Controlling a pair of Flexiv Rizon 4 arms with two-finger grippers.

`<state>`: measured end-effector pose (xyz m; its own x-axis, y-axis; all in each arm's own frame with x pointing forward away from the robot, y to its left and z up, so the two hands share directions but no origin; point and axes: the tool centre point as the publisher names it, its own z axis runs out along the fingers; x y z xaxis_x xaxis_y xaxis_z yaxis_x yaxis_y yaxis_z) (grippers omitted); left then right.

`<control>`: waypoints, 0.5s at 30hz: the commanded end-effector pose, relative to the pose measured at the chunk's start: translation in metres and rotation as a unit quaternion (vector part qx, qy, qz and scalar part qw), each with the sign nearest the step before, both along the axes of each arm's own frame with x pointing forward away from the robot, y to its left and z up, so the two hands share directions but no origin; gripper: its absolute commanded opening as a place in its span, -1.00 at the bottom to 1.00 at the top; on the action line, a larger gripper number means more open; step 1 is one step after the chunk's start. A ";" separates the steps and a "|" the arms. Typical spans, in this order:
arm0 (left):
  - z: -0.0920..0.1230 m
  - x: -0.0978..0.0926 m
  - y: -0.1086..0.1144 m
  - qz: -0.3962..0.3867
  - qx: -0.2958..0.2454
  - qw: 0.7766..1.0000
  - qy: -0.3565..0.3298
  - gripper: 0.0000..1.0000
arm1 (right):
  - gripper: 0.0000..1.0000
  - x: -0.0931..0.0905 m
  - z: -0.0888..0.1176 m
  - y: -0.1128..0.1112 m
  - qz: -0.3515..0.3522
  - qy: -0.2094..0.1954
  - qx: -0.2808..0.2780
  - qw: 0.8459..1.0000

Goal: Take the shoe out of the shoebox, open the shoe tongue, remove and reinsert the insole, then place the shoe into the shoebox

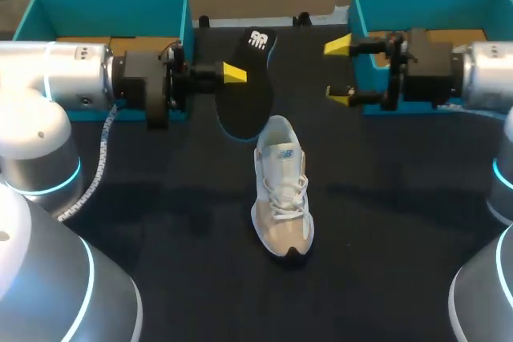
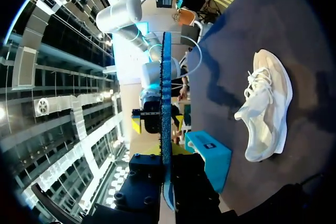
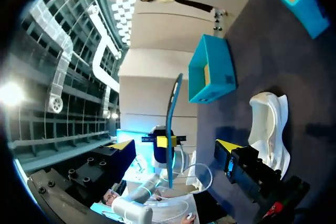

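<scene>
The sneaker [image 1: 280, 190] stands in the middle of the worktop [image 1: 385, 262], with passing room on both sides. The left shoebox [image 1: 104, 12] and right shoebox [image 1: 433, 6] block the far corners; the insole [image 1: 251, 102] hangs between.

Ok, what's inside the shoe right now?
Nothing shows in the opening of the shoe, only pale lining. The black insole is outside, held by the left end effector. The toe end is covered by the upper, so unseen.
</scene>
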<state>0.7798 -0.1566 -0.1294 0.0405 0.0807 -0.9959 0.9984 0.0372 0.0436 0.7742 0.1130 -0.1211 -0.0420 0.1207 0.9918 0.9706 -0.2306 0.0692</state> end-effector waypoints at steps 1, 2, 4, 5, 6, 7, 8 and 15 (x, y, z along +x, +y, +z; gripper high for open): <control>0.000 0.000 0.000 0.001 0.000 1.000 0.000 -1.00 | 1.00 -0.017 0.007 -0.039 -0.005 -0.021 0.014 1.000; 0.000 0.000 0.000 0.001 0.000 1.000 0.000 -1.00 | 1.00 -0.016 0.007 -0.040 -0.001 -0.023 0.016 1.000; 0.000 0.000 0.000 0.001 0.000 1.000 0.000 -1.00 | 1.00 -0.015 0.008 -0.044 0.010 -0.025 0.016 1.000; 0.000 0.000 0.000 0.001 0.000 1.000 0.000 -1.00 | 1.00 -0.015 0.008 -0.046 0.016 -0.025 0.010 0.999; 0.000 0.000 0.000 0.001 0.000 1.000 0.000 -1.00 | 1.00 -0.015 0.008 -0.046 0.016 -0.025 0.010 0.999; 0.000 0.000 0.000 0.001 0.000 1.000 0.000 -1.00 | 1.00 -0.015 0.008 -0.046 0.016 -0.025 0.010 0.999; 0.000 0.000 0.000 0.001 0.000 1.000 0.000 -1.00 | 1.00 -0.015 0.008 -0.046 0.016 -0.025 0.010 0.999; 0.000 0.000 0.000 0.001 0.000 1.000 0.000 -1.00 | 1.00 -0.015 0.008 -0.046 0.016 -0.025 0.010 0.999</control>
